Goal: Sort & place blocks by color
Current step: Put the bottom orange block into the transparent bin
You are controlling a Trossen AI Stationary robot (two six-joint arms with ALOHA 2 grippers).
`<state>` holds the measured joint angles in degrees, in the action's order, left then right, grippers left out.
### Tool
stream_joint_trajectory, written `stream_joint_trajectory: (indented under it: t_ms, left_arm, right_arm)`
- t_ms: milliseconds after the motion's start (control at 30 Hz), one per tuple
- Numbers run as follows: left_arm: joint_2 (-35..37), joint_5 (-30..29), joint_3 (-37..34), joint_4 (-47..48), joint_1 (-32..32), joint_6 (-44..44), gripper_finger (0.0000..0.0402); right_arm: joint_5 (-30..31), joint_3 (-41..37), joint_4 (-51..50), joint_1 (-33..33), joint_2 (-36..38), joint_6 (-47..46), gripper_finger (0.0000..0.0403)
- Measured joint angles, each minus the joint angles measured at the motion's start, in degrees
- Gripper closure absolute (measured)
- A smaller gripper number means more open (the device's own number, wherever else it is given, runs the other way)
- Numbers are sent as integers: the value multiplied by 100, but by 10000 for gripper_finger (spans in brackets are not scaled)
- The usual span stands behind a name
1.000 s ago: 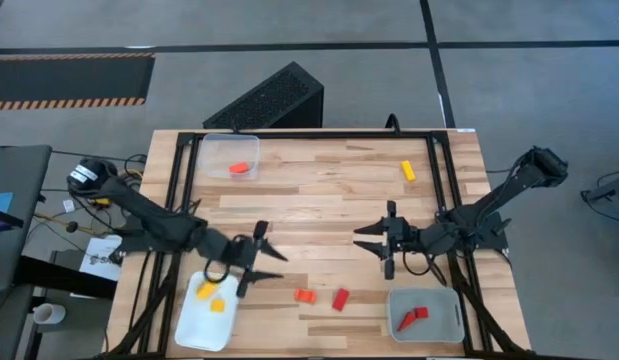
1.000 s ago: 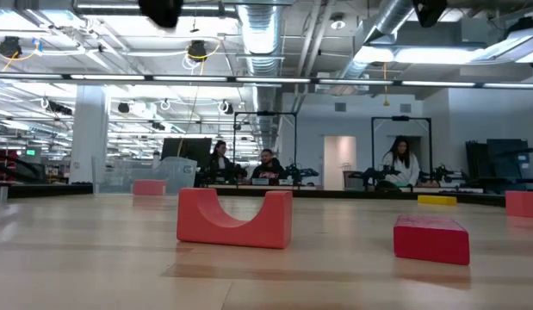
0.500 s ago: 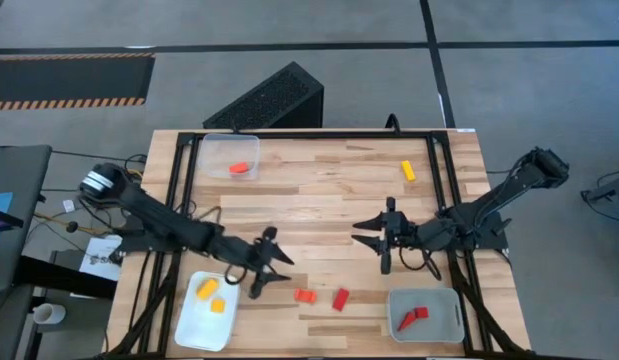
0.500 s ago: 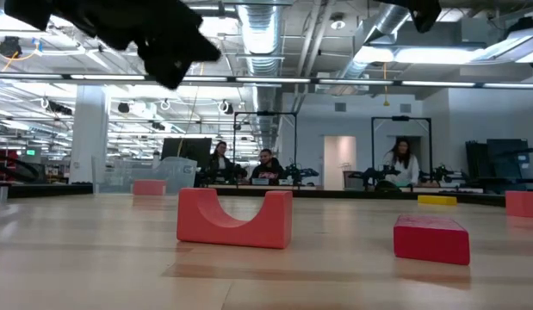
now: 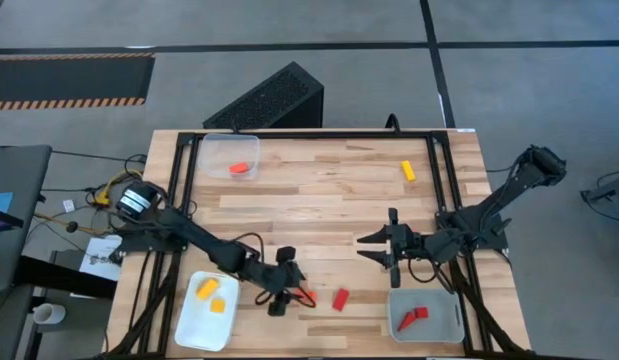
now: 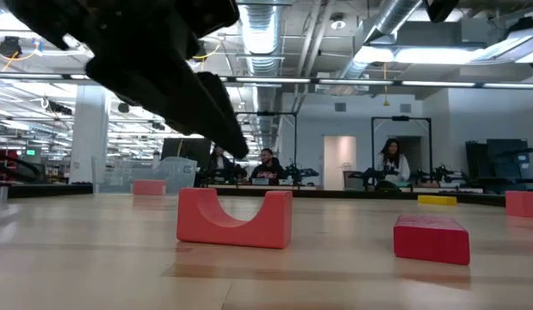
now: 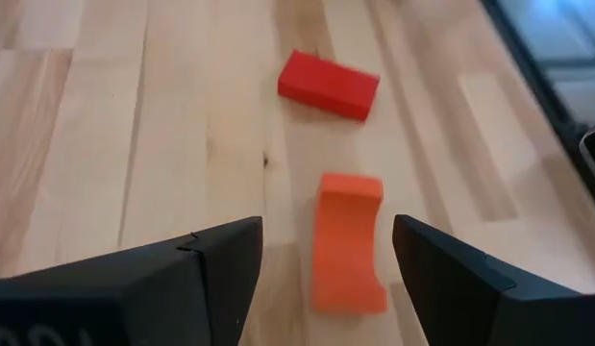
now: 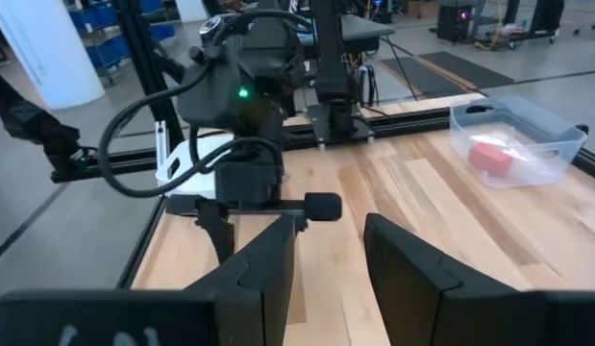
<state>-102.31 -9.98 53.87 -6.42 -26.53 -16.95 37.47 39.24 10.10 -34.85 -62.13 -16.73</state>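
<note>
Seen from above, the left gripper is stretched across the worktop to the orange arch block, which lies just beside its fingertips, with the red bar a little farther on. Two yellow blocks are held in the white tray, red pieces in the grey tray; one orange-red block rests in the clear tray and a yellow bar lies far off. The right gripper hangs near the grey tray, its fingers parted and empty

From table height, the arch block is shown lying on its flat side, notch up, the left arm dark above it

In the left wrist view, the block is framed between the spread, empty fingers, its long axis pointing straight ahead of them, so a straight descent is judged enough. The left arm is clearly the nearer

In the right wrist view, parted fingers, the left arm beyond and the clear tray with its block are seen
</note>
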Motion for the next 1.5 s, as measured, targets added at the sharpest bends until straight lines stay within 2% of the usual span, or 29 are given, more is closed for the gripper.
stream_joint_trajectory:
  t_ms: [267,500,933,1067,1167,1367,1500]
  left_arm:
    - [1,-37,90,675,-49,-113,150]
    - [-4,-339,87,650,-222,220,120]
    - [-927,-326,90,-253,-249,369,126]
    - [-979,-394,105,-334,-241,242,146]
    - [-989,-332,103,-384,-235,358,181]
    - [-921,-294,176,-262,-237,634,305]
    - [-495,-515,481,680,-172,792,304]
  right_arm:
    - [17,0,-155,-7,-2,16,251]
    - [17,0,-200,13,-2,29,251]
    - [46,0,-164,51,-30,24,251]
    - [46,-2,-138,140,-114,26,251]
    - [39,-2,-154,232,-200,24,251]
    - [19,-2,-132,282,-201,11,251]
    - [16,-2,-89,282,-201,11,251]
